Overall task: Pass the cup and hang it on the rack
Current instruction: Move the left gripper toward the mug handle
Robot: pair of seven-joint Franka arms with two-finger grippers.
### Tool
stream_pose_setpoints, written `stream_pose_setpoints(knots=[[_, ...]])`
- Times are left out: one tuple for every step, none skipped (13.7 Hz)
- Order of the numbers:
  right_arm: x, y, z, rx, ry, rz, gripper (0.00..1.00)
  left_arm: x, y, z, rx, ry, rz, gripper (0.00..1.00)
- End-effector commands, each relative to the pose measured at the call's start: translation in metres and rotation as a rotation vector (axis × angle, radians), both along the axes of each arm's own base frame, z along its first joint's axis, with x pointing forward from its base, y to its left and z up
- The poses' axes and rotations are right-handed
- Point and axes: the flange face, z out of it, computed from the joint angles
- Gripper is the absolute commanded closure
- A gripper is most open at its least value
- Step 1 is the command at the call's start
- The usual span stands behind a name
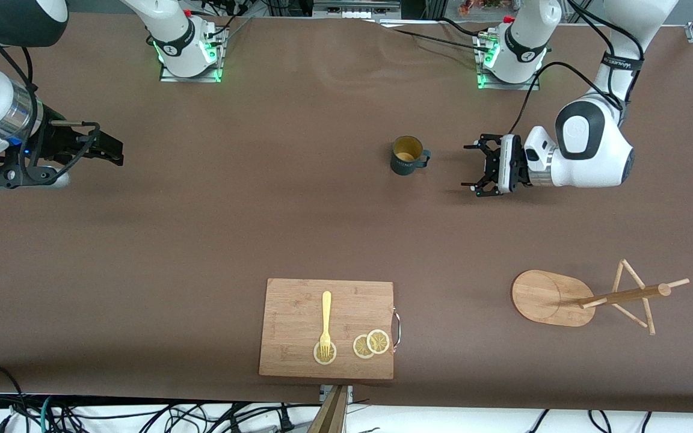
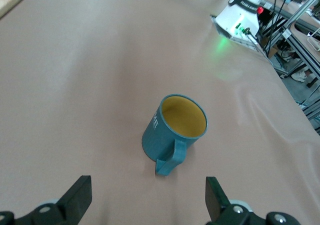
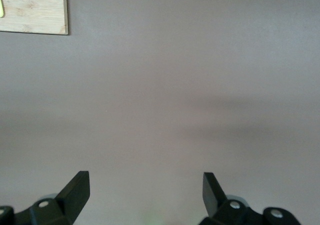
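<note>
Upright on the table, the dark teal mug with a yellow inside (image 1: 408,156) faces the left gripper (image 1: 480,168), jaws wide and empty; the right gripper (image 1: 103,148) waits, jaws likewise apart.

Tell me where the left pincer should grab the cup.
Probably the cup wall, from the left arm's end: it stands upright, its handle pointing toward the open left pincer. Straddle the handle, one finger on each flank.

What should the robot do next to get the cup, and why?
Probably the left gripper should ease forward toward the cup until its jaws straddle the handle or wall. Its jaws are open and empty, the cup stands upright just ahead with its handle toward them. The right gripper waits open at its own end.
</note>
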Motion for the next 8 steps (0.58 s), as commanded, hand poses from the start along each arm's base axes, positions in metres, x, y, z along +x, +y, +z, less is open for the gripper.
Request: stream_pose_setpoints(knots=[[-0.003,-0.001,0.006,0.017,-0.001,-0.014,0.00,-0.016,0.019,-0.018,-0.090,-0.124,-0.016,0.00],[-0.003,-0.001,0.006,0.017,-0.001,-0.014,0.00,-0.020,0.020,-0.031,-0.127,-0.165,-0.027,0.00],[-0.003,-0.001,0.006,0.017,-0.001,-0.014,0.00,-0.022,0.019,-0.042,-0.170,-0.212,-0.029,0.00],[-0.003,-0.002,0.006,0.016,-0.001,-0.015,0.00,-0.027,0.019,-0.058,-0.198,-0.223,-0.021,0.00],[-0.003,-0.002,0.006,0.016,-0.001,-0.015,0.00,-0.030,0.019,-0.070,-0.218,-0.232,-0.008,0.00],[-0.003,-0.002,0.006,0.016,-0.001,-0.015,0.00,-0.033,0.018,-0.081,-0.237,-0.245,0.001,0.00],[-0.003,-0.002,0.006,0.016,-0.001,-0.015,0.00,-0.036,0.017,-0.092,-0.252,-0.263,0.007,0.00],[-0.003,-0.002,0.006,0.016,-0.001,-0.015,0.00,-0.039,0.016,-0.101,-0.265,-0.272,0.018,0.00]])
